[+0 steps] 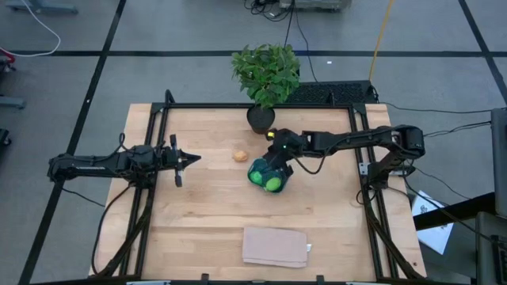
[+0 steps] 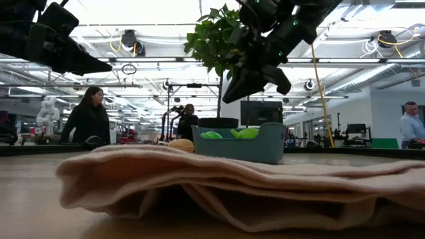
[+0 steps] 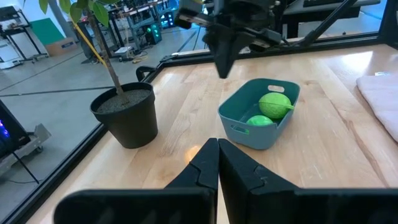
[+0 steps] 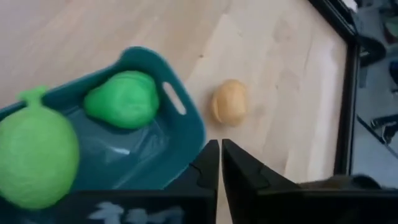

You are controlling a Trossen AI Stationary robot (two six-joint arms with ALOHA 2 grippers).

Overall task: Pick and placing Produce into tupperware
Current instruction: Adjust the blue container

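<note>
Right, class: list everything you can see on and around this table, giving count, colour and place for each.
Green produce: two, bright green, inside the tupperware.
Orange-tan produce: one, on the bare table beside the tupperware.
Tupperware: one, teal-blue, mid-table.
Potted plant: one, green leaves, black pot, far edge.
Cloth pad: one, tan, near edge.
People: several, in the room behind.
Left gripper: fingers shut, left of the produce.
Right gripper: fingers shut, above the tupperware.

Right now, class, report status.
Right gripper shut, above the tub. Left gripper shut, waiting left. Two green pieces inside; orange piece on table. Nothing blocking.
</note>
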